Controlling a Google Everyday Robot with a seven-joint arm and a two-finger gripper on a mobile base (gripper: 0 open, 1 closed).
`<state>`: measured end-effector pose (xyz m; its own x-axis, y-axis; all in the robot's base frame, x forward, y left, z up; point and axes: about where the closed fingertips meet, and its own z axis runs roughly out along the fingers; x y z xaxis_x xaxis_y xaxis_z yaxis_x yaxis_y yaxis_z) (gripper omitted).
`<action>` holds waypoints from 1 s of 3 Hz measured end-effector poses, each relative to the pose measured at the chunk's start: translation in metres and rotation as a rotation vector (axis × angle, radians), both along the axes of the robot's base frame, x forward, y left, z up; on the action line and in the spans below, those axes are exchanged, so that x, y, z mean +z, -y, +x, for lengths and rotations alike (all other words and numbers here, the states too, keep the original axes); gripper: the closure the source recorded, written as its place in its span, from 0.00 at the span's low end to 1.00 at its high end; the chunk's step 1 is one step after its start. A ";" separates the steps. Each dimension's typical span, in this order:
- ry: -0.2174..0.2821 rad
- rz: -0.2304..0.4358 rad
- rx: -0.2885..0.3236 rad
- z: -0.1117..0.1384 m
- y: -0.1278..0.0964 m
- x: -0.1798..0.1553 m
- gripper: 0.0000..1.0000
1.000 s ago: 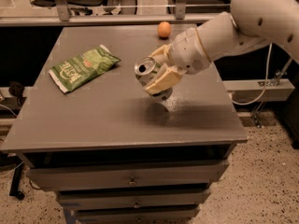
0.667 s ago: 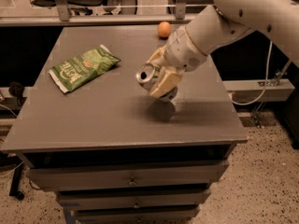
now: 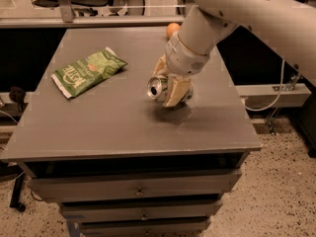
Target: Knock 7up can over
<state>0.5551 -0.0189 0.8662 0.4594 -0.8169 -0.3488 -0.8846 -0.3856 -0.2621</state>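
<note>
The 7up can is tipped on its side, its silver top facing left, right above the grey table with a shadow under it. My gripper is shut on the can, its cream fingers on either side of the body. The white arm comes down from the upper right. The can's lower body is hidden by the fingers.
A flat green crisp bag lies on the table's left part. An orange sits near the far edge, behind the arm. Drawers run below the table's front edge. Chair legs and a rail stand behind the table.
The arm has swung and lowered with the can in the gripper. The can has tipped further onto its side and now sits close to the tabletop.
</note>
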 end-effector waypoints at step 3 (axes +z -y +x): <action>-0.004 -0.145 0.085 -0.009 0.001 -0.016 0.35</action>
<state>0.5465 -0.0200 0.8504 0.5277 -0.8172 -0.2317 -0.8482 -0.4924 -0.1950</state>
